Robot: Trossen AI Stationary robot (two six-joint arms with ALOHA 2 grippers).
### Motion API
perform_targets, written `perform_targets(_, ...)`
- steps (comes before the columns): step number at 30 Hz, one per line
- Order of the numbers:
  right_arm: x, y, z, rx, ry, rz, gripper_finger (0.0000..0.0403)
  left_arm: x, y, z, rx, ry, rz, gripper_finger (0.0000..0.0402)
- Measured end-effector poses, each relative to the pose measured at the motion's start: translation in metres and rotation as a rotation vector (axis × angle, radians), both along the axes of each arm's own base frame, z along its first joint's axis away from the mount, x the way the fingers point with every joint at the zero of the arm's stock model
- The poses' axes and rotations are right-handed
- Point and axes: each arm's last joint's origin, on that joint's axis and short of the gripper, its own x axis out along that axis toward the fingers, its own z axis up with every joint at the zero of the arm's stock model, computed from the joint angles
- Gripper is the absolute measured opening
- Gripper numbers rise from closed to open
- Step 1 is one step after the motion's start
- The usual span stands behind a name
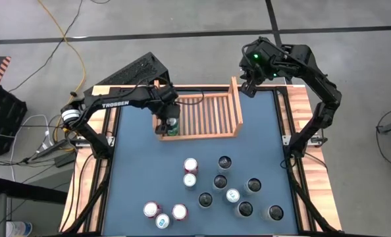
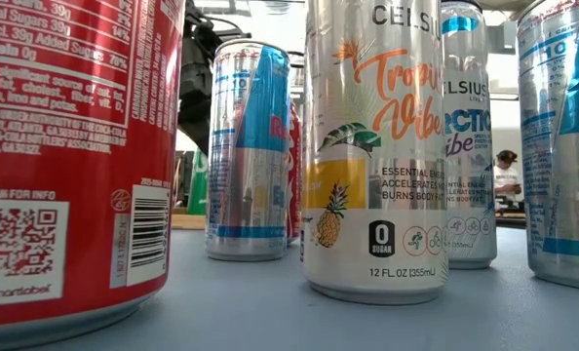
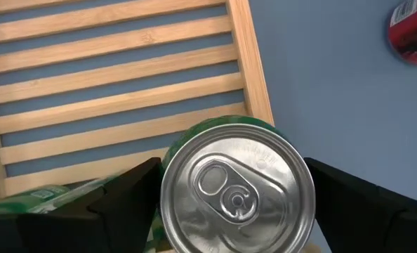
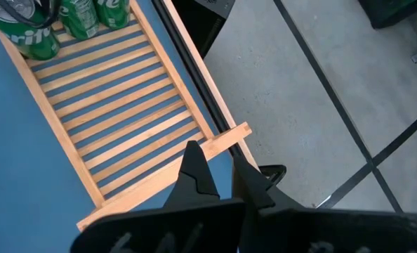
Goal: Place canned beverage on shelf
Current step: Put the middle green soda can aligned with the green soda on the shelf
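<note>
The light-wood slatted shelf (image 1: 208, 115) (image 4: 124, 119) lies at the table's far side. A green can (image 3: 236, 190) (image 1: 173, 129) stands upright on the slats in its near-left corner. My left gripper (image 1: 169, 122) (image 3: 231, 163) comes down on that can from above, one finger close on each side. Two more green cans (image 4: 78, 14) stand at the same end of the shelf. My right gripper (image 1: 248, 87) (image 4: 215, 160) hangs shut and empty, high above the shelf's far-right corner. My left gripper's fingers (image 3: 124, 204) stand along two opposite sides of the green can's upper body (image 3: 194, 137), slanting down from above. The can's wide top hides the sides where they would meet, so I cannot tell whether they touch. The can rests on the shelf's slats.
Several upright cans stand in a loose group on the blue tabletop's near half (image 1: 223, 162), among them a red one (image 2: 65, 156) and a tall silver one (image 2: 375, 146). Most of the shelf's slats to the right of the green cans are bare. A person (image 2: 509, 175) shows far behind the table.
</note>
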Motion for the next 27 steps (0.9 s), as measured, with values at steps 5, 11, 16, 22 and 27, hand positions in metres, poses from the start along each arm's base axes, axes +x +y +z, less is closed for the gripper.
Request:
perform_targets(5, 0.0, 0.0, 0.0, 0.0, 0.0, 0.001, 0.0, 0.0004, -0.0016, 0.0, 0.027, 0.019, 0.015, 0.032)
perform_targets(11, 0.0, 0.0, 0.0, 0.0, 0.0, 0.0, 0.0, -0.0016, -0.0021, -0.0008, 0.016, 0.044, 0.036, 0.0321)
perform_targets(16, 0.0, 0.0001, 0.0, 0.0, 0.001, 0.001, 0.0, -0.0036, -0.0026, -0.0016, 0.021, 0.073, 0.046, 0.0322)
perform_targets(22, -0.0001, 0.0001, 0.0001, 0.0, 0.0, 0.001, 0.0, -0.0031, -0.004, -0.0019, 0.067, 0.098, 0.062, 0.0323)
perform_targets(27, -0.0001, 0.0001, 0.0001, 0.0, 0.0, 0.001, 0.0, -0.0009, -0.0072, -0.0017, 0.086, 0.098, 0.06, 0.0323)
